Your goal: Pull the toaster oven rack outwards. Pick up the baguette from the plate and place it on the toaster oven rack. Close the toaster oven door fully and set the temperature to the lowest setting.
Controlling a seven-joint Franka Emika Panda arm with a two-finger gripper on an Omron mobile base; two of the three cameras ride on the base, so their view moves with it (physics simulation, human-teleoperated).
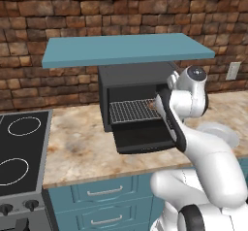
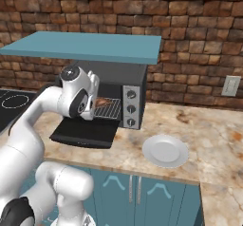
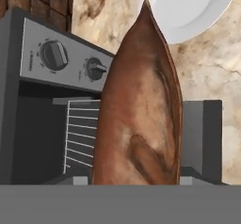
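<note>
Toaster oven (image 1: 133,79): black box on the marble counter (image 1: 77,147) under a teal shelf (image 1: 126,48), against a brick wall; the arm (image 1: 193,142) covers its right side in the left base view.
Toaster oven door (image 1: 143,137): dropped open, lying roughly flat toward the robot; its right corner is hidden behind the forearm.
Toaster oven rack (image 1: 133,110): silver grid drawn forward to the cavity mouth; its right end is blocked by the wrist.
Knobs (image 2: 131,108): three in a column on the silver panel — settings too small to read.
Baguette (image 3: 141,110): golden-brown, seen lengthwise in the hand view, over the rack's right part; the right base view shows a brown sliver of it (image 2: 101,102) at the oven mouth. Whether it touches the rack cannot be told.
Gripper (image 2: 93,107): fingertips hidden by the wrist and by the loaf — the baguette sits in line with the hand, apparently grasped, jaws spread around it.
Plate (image 2: 165,151): white, on the counter right of the oven.
Stovetop (image 1: 22,152): black, cut off at the left edge.
</note>
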